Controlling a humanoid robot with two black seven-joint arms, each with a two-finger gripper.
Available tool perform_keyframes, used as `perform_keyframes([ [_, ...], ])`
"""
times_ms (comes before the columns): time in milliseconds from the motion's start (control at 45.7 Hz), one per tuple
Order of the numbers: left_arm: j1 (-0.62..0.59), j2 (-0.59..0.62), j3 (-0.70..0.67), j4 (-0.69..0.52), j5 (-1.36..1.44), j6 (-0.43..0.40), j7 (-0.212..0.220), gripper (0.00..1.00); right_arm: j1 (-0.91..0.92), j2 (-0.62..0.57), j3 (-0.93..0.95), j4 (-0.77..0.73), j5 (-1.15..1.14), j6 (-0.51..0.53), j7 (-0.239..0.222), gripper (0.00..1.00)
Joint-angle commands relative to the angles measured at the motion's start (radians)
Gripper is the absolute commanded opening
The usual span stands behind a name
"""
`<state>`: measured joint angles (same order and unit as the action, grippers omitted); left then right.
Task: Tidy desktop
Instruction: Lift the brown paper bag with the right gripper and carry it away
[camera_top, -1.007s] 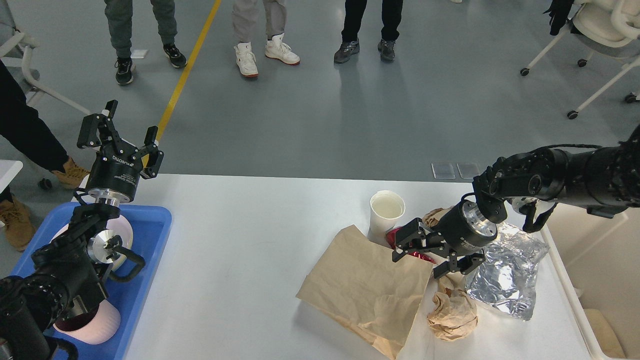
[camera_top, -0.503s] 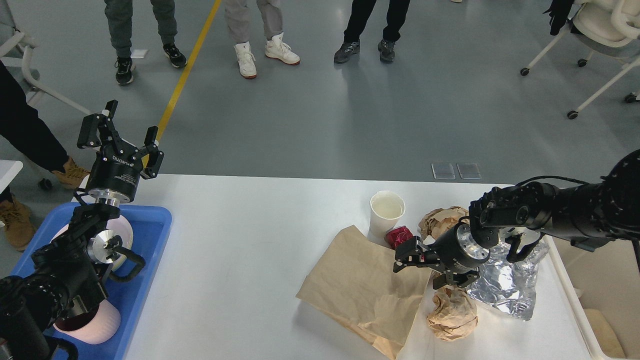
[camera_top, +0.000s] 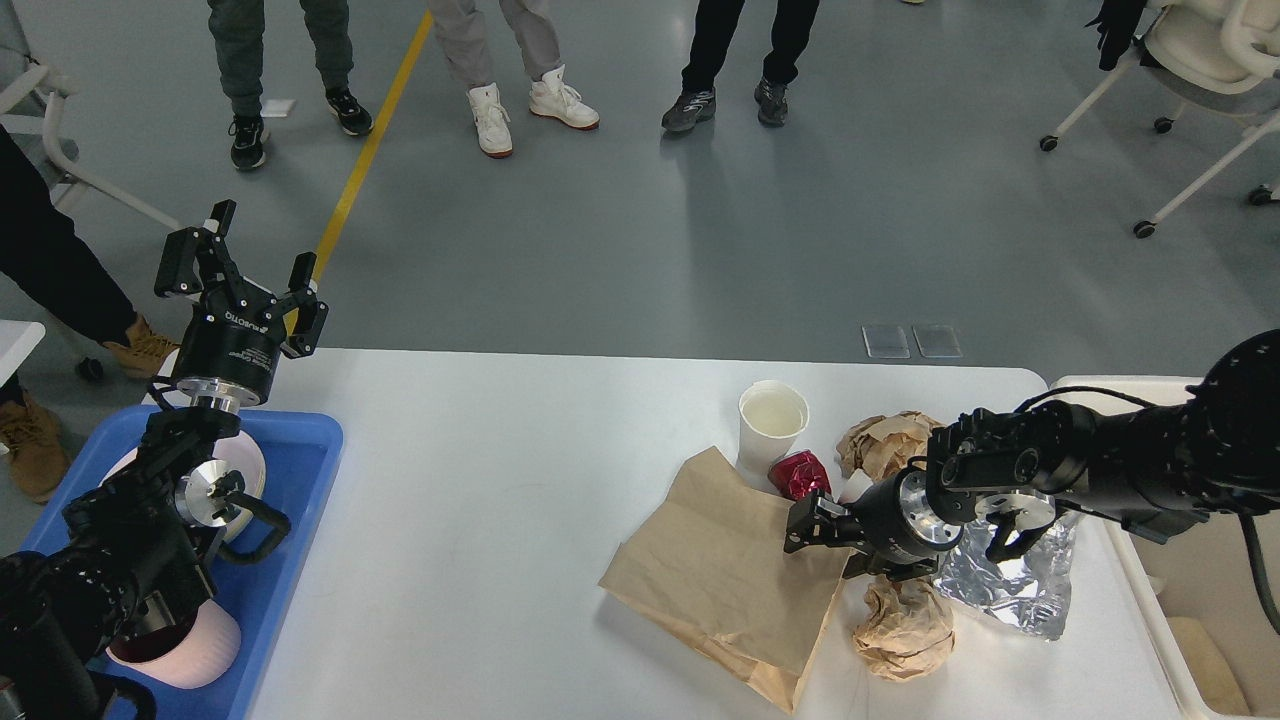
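Desktop (camera_top: 480, 520) clutter is sitting almost wholly toward our right side, and that is what we are weighing now. We are seeing the white tabletop spreading wide below us, with a flattened brown paper bag (camera_top: 730, 570) lying on its right half, its long axis running on a slant from the near right toward the far left. Just beyond the bag a white paper cup (camera_top: 772, 425) is standing upright, a crushed red can (camera_top: 797, 474) is lying beside its base, and a crumpled brown paper ball (camera_top: 885, 440) is resting just to the right of that. A second crumpled paper wad (camera_top: 903, 630) is lying near the front edge, with a sheet of crinkled foil (camera_top: 1010, 580) beside it.

Our right gripper (camera_top: 825, 535) is reaching in low from the right, gripping the bag's right edge with its fingers pointing left toward the bag; they are looking closed, though dark and small, and we are seeing the bag's edge held between them. Our left gripper (camera_top: 240, 275) is standing raised over the blue tray (camera_top: 300, 500) at the far left, fingers spread wide and empty, well apart from the litter.

We are judging that the right arm is by far the nearer one, and that the bag's edge lies between its fingers. A cream bin (camera_top: 1150, 560) is waiting just off the table's right end, so anything picked up is likely travelling rightward.
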<state>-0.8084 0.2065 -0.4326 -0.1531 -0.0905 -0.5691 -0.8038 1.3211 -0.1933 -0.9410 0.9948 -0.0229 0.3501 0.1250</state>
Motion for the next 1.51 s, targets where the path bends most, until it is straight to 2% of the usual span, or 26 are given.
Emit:
perform_keyframes([
  [0,0.0,-0.001,0.0,0.001,0.0,0.0,0.0,0.96,0.007,-0.002,0.001,0.016,0.0,0.0,-0.001,0.0],
  [306,0.0,-0.001,0.0,0.0,0.0,0.0,0.0,0.96,0.085,-0.028,0.016,0.094,0.0,0.04,-0.001,0.0],
  [503,0.0,0.001,0.0,0.0,0.0,0.0,0.0,0.96,0.283,-0.17,0.062,0.286,0.0,0.043,0.001,0.0],
  [678,0.0,-0.001,0.0,0.001,0.0,0.0,0.0,0.96,0.423,-0.262,0.067,0.378,-0.002,0.064,0.002,0.0],
  [1007,0.0,0.001,0.0,0.0,0.0,0.0,0.0,0.96,0.676,-0.498,0.11,0.369,-0.003,0.25,0.002,0.0],
  [1248,0.0,0.001,0.0,0.0,0.0,0.002,0.0,0.96,0.808,-0.664,0.11,0.295,-0.017,0.276,0.001,0.0],
  [1488,0.0,-0.001,0.0,0.0,0.0,0.0,0.0,0.96,0.779,-0.686,0.091,0.2,-0.025,0.248,-0.001,0.0],
])
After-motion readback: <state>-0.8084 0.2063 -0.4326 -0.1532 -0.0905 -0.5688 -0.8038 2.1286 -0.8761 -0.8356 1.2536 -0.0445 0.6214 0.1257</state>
